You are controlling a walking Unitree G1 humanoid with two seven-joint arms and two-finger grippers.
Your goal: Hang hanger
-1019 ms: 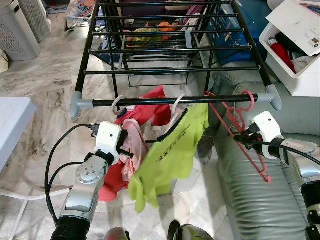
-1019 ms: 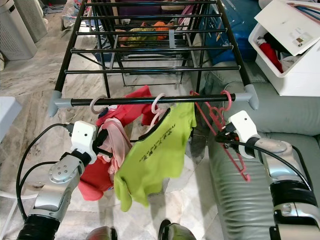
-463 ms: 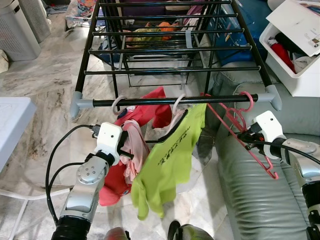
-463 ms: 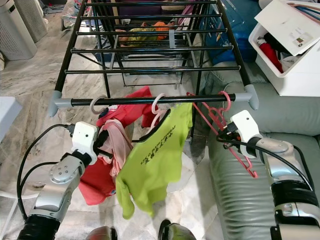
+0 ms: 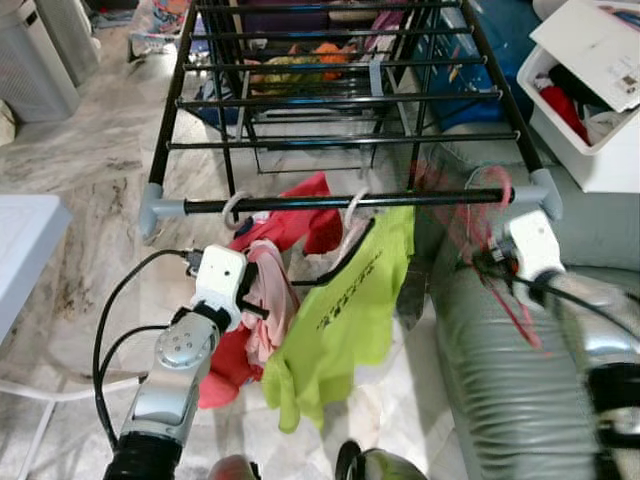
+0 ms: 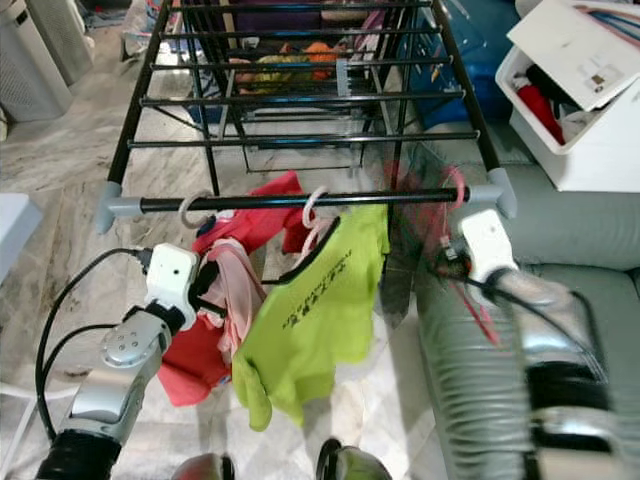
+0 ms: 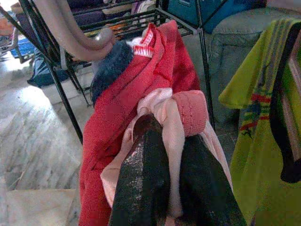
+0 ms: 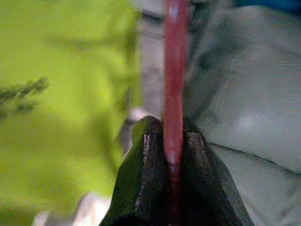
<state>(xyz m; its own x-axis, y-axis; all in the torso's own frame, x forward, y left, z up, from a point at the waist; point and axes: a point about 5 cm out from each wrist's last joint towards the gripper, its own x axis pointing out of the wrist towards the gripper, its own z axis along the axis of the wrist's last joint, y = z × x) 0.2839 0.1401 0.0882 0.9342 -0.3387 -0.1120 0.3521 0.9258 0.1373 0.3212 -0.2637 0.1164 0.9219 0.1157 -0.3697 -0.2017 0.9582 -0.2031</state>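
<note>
At the near rail point(image 5: 330, 201) of a black drying rack point(image 5: 180, 80), the robot's right hand point(image 5: 480, 262) pinched a pink-red hanger point(image 8: 174, 84), its two black fingers point(image 8: 141, 188) pressed together on the thin plastic bar. The hanger was blurred in the head views, but its hook point(image 5: 497, 185) sat at the rail's right end, close to the grey corner cap point(image 5: 546, 192); whether it had fully caught the rail could not be told. The left hand point(image 7: 164, 188) was clamped on pale pink cloth point(image 7: 175, 117) beside a red garment point(image 7: 127, 108) near the rail's left end, below a pale hook point(image 5: 234, 209). A lime-green shirt point(image 5: 345, 310) hung on its own hanger at the middle of the rail, between the two hands. A grey sofa point(image 5: 500, 400) lay below the right arm. By the look of it, the hanging step was in its last stretch: the next move would call for settling the hook squarely over the rail, then spreading the right fingers and drawing clear without tugging the hanger off.
</note>
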